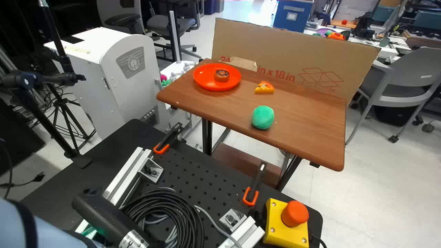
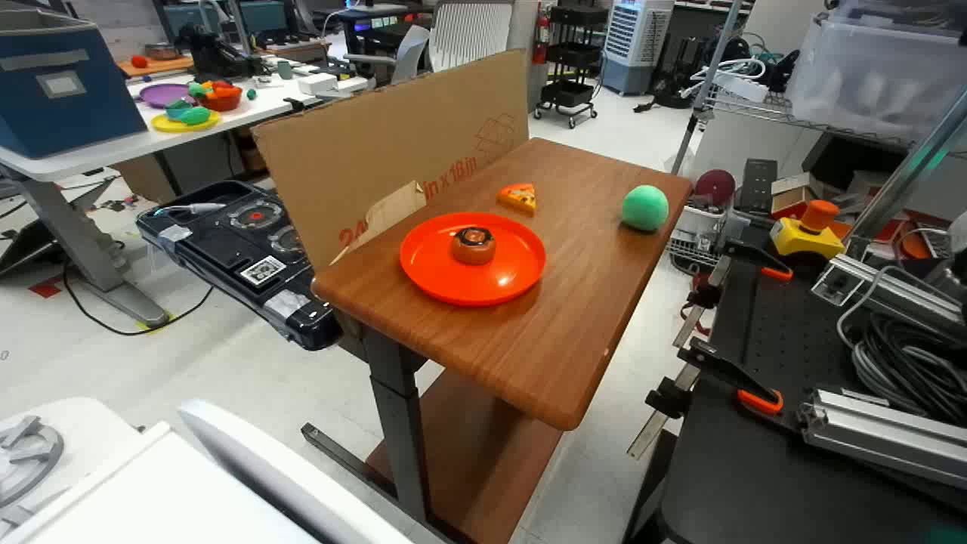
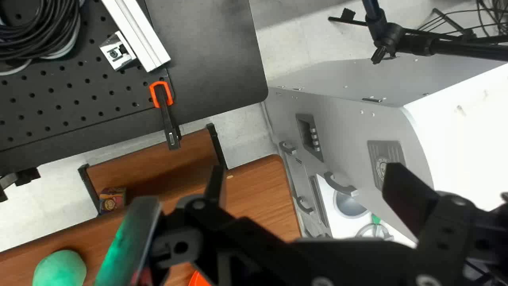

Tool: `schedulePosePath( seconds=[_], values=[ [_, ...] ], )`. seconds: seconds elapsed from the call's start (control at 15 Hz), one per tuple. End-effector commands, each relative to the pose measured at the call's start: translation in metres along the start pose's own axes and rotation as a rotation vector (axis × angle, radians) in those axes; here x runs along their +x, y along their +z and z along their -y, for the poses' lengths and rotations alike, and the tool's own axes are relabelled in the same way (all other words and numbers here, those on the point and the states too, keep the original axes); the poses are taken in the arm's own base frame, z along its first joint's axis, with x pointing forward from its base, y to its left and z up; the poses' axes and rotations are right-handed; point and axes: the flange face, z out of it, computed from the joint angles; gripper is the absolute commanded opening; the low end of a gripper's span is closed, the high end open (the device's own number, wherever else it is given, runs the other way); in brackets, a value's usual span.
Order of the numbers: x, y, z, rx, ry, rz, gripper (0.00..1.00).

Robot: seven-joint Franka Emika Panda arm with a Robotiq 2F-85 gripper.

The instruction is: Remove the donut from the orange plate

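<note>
The brown table (image 1: 303, 119) has a cardboard sheet (image 1: 293, 58) standing along one long side. The sheet's red print (image 1: 275, 73) reads "24" and "in x 18 in"; a torn patch (image 2: 396, 206) interrupts the line. A black case (image 2: 219, 249), partly hidden, bears an undecipherable square code (image 2: 263, 270). A blue bin (image 2: 83, 121), cut off in an exterior view, carries a white label (image 2: 62, 84) too small to read. The gripper (image 3: 307, 186), blurred, has its fingers spread wide. The orange plate (image 2: 438, 278), on the table, shows as a sliver in the wrist view. The green ball (image 1: 263, 117), cut off in the wrist view, and the pizza slice (image 2: 519, 198) share the table. The donut (image 2: 474, 248) sits on the orange plate; its top marking is hard to make out.
</note>
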Motion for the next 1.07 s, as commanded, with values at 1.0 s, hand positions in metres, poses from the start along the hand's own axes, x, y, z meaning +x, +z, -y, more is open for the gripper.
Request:
schedulePosePath(
  seconds=[1.0],
  values=[
    [0.073, 0.003, 0.005, -0.044, 0.053, -0.054, 1.00]
  ],
)
